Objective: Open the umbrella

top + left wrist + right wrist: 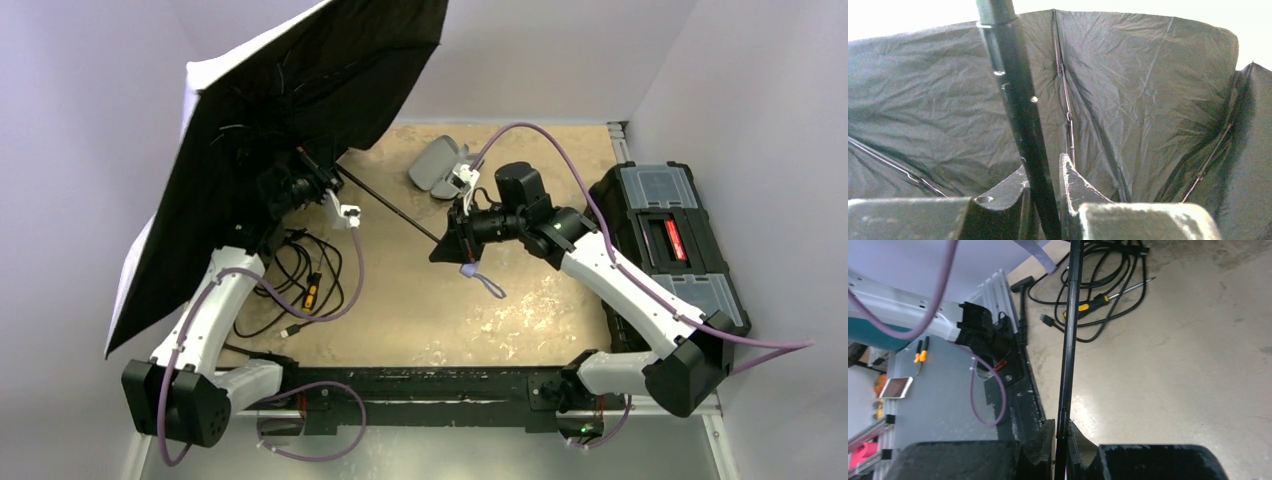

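Nearest the left wrist lens, the left pincer [1044, 172] was narrowed onto the umbrella's [290, 110] thin black shaft [1018, 110], 1 finger pressed to each side of it. Beyond those fingertips the black inside of the canopy [1148, 100] filled the view, ribs fanned out though the cloth was creased, so the canopy looked spread.

At the other end, the right pincer [1062, 431] was likewise closed on the shaft, which ran straight out ahead of its fingertips. Past them, on the table [1173, 365], lay a coiled black cable [1108, 305] and a yellow-and-black screwdriver [1098, 299]. From above, a lavender strap [485, 283] hung just below this pincer. I could not tell whether the handle sat inside its grip. Behind the right arm stood a black toolbox [665, 240].

As I judged it, the step in hand was seating the open canopy until it latched. Doing that well called for the right pincer to act as a fixed anchor. The left would push only along the shaft, away from the right, with the 2 grips in 1 line. Any sideways load could bow so thin a shaft. Neither grip should loosen before the catch was felt to hold.
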Robot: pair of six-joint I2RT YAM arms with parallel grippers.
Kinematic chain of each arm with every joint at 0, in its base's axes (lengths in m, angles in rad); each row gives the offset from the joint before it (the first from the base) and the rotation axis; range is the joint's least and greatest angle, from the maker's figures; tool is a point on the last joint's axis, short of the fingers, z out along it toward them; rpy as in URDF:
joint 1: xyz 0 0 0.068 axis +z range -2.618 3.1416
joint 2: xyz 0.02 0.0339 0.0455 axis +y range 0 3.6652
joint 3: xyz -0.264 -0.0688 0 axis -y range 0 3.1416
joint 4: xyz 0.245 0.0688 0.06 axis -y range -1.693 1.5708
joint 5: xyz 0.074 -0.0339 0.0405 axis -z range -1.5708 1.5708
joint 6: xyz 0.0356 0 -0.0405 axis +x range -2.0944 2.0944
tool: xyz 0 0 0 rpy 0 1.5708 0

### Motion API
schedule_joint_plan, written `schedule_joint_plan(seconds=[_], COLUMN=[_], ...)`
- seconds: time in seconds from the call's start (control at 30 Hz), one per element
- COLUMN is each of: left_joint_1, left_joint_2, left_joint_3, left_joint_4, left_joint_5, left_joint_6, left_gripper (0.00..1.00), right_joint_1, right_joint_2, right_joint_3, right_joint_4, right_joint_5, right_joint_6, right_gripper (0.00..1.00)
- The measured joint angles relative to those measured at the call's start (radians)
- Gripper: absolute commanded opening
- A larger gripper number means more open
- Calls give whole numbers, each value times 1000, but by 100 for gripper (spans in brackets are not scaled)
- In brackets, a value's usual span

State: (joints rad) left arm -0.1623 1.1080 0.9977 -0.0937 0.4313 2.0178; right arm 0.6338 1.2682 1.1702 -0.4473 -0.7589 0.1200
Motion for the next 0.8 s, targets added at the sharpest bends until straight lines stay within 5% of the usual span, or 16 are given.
schedule_joint_plan(seconds=[0.07,0.13,0.27,0.53,0.63,0.77,0.8], left_joint_1=[-11,-18,-12,-2,-2,-3,-3], left_joint_2=[39,82,157,204,236,251,251], left_joint_3=[27,61,114,130,146,151,151], left_joint_4=[36,72,103,178,221,238,243], left_joint_5=[-3,12,38,161,200,240,247], left_joint_6=[-52,-79,-60,-3,25,33,33], left_gripper=[0,0,0,0,0,0,0], right_joint_1=[-1,-4,-7,2,3,3,4], right_joint_2=[0,1,0,29,74,118,123], right_joint_3=[-5,-13,-11,-3,14,27,27], right_joint_4=[7,31,58,58,52,60,63], right_joint_5=[19,35,5,-23,-26,-47,-54], right_joint_6=[-12,-16,-30,-34,-30,-9,0], right_gripper=[4,39,59,50,36,38,28])
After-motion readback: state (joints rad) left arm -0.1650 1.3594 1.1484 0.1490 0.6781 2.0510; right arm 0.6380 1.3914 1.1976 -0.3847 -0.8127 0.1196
